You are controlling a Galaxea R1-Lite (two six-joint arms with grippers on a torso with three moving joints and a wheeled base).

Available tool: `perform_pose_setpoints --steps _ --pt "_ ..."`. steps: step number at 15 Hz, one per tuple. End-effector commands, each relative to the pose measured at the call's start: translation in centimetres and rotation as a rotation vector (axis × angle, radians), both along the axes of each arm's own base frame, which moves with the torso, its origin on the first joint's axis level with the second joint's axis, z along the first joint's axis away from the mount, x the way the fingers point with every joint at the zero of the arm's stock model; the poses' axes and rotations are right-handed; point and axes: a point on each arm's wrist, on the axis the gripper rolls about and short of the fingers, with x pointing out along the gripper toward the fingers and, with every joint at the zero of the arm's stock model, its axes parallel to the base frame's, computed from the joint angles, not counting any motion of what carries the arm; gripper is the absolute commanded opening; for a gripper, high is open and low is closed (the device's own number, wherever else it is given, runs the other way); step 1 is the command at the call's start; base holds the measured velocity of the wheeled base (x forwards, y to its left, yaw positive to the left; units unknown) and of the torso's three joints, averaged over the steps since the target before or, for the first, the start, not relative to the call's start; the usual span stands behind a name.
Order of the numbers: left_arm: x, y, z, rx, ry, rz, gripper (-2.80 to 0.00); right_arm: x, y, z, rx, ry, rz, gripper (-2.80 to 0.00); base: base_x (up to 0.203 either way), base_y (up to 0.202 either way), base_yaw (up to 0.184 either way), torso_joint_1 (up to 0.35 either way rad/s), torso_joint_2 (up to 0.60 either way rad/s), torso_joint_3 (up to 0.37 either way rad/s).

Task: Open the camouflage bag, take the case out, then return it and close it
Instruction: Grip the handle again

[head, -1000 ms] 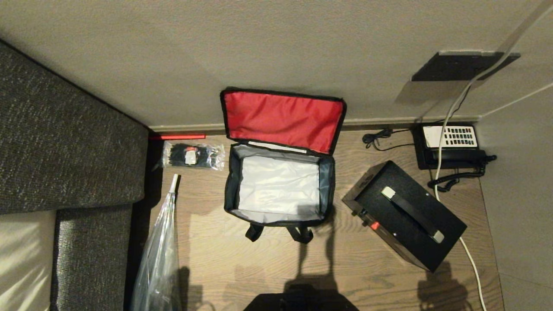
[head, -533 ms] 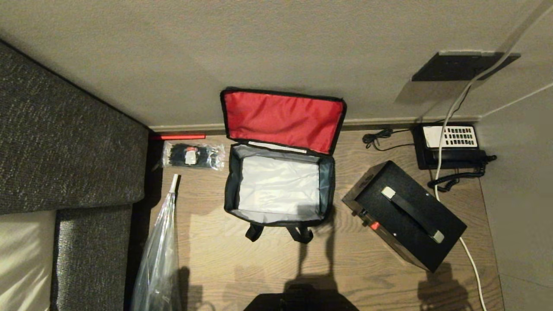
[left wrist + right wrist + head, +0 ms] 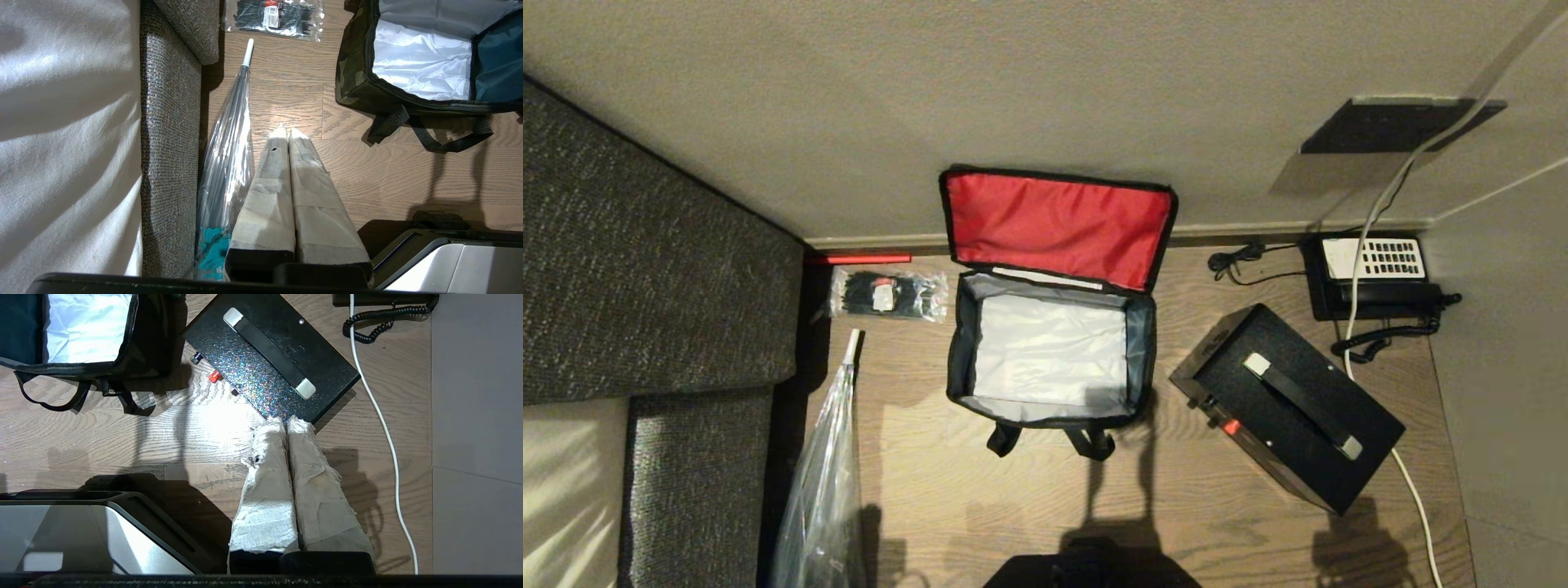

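Nearest the robot, only a dark piece of its own body showed at the bottom edge of the head view; neither arm reached into that view. The left gripper hung over the wooden floor with its taped fingers pressed together and holding nothing, beside a clear folded umbrella whose lower end was cut off. The right gripper was likewise closed and empty, its fingertips just short of the case's near corner, though contact could not be judged.

The case lay out on the floor at about four o'clock from the bag, turned at an angle: black with a speckled sheen, a strap handle with pale ends on top, and a small red part on its near edge.

The camouflage bag stood open mid-floor, its grey interior apparently empty. Its camouflage pattern showed only in the left wrist view. Two black strap loops lay at six o'clock, and the red-lined lid leaned back against the wall.

At nine o'clock lay a clear packet of black ties, with a grey sofa beyond, partly out of frame. At two o'clock sat a black telephone, crossed by a white cable.
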Motion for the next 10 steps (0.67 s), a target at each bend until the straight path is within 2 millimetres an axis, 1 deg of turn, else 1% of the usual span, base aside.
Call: perform_pose_setpoints --steps 1,10 --pt "0.01 0.00 -0.09 0.000 0.001 0.001 -2.80 0.05 0.00 0.01 0.000 0.007 0.001 -2.80 0.000 0.000 0.000 0.000 0.00 0.000" --pt "0.01 0.00 -0.08 -0.011 0.000 0.002 -2.80 0.05 0.00 0.01 0.000 0.007 0.001 -2.80 0.000 0.000 0.000 0.000 0.00 0.005"
